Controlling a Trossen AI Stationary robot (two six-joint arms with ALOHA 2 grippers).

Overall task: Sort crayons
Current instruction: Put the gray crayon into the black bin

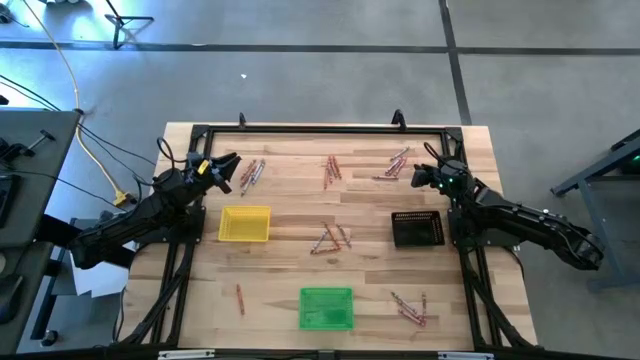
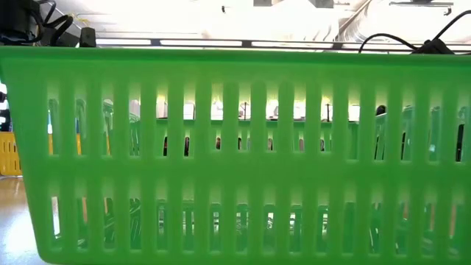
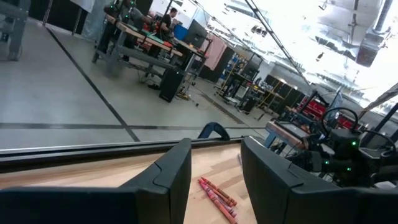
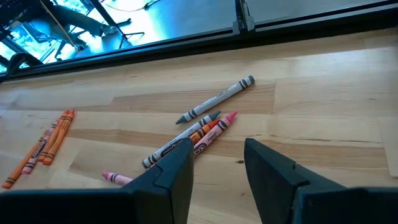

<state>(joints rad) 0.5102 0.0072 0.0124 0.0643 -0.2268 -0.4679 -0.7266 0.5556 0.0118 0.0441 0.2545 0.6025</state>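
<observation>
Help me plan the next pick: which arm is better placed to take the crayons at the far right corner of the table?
Right. The right gripper hovers open beside the far-right crayons, which lie just ahead of its fingers. The left gripper is across the table, by its own pile.

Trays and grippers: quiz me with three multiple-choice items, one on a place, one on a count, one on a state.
1. Which tray lies nearest the right gripper?
A. yellow
B. black
C. green

2. How many trays are on the table?
A. two
B. three
C. four

3. How are the right gripper's fingers?
A. open, empty
B. shut on a crayon
C. shut, empty

Answers:
1. B: the black tray lies just beside that arm, while the yellow tray is by the left gripper.
2. B: yellow, black and the green tray.
3. A: a clear gap shows between them above the crayons.
</observation>
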